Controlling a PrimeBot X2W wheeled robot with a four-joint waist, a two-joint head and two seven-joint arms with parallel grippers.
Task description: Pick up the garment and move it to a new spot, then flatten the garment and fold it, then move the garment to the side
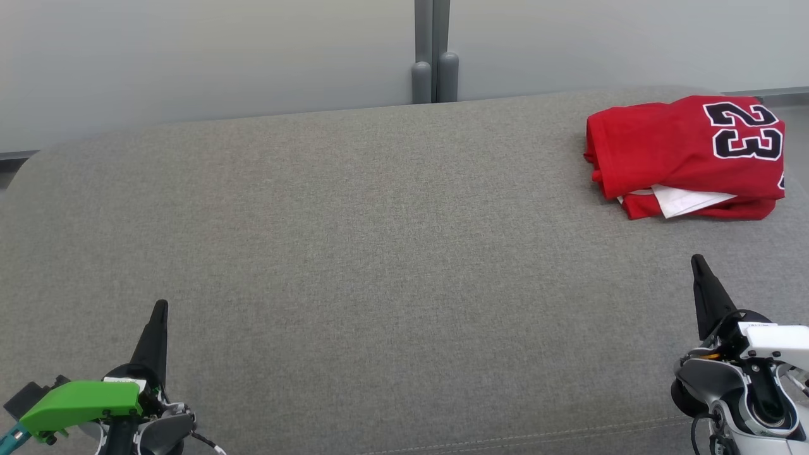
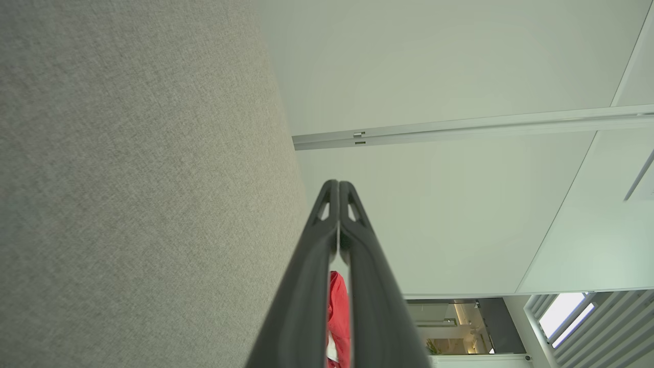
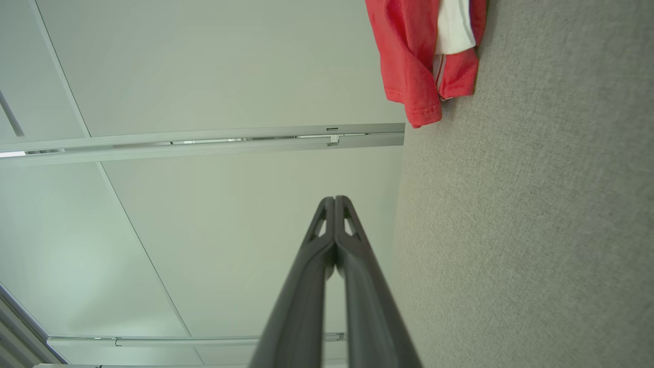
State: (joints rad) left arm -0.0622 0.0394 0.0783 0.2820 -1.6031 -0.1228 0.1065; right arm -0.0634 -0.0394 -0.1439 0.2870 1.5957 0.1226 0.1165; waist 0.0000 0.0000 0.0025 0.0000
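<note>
1. A wide desk (image 1: 354, 240) covered in grey woven fabric stretches across in front of the robot, with a stitched seam along its near edge
2. Behind it stand pale wall panels (image 1: 189, 57), joined by a grey upright post (image 1: 434, 57)
3. The garment (image 1: 686, 155), a red jersey, lies folded into a compact bundle on the far right part of the desk, close to its back edge. The black number 23 (image 1: 742, 129) faces up and a bit of white fabric (image 1: 686, 199) pokes out at its near side
4. The right gripper (image 1: 697, 259) hovers near the garment but clear of it, its fingers pressed together on nothing
5. The left gripper (image 1: 161, 306) sits at the near left, well apart from the garment, its fingers likewise pressed together and empty
</note>
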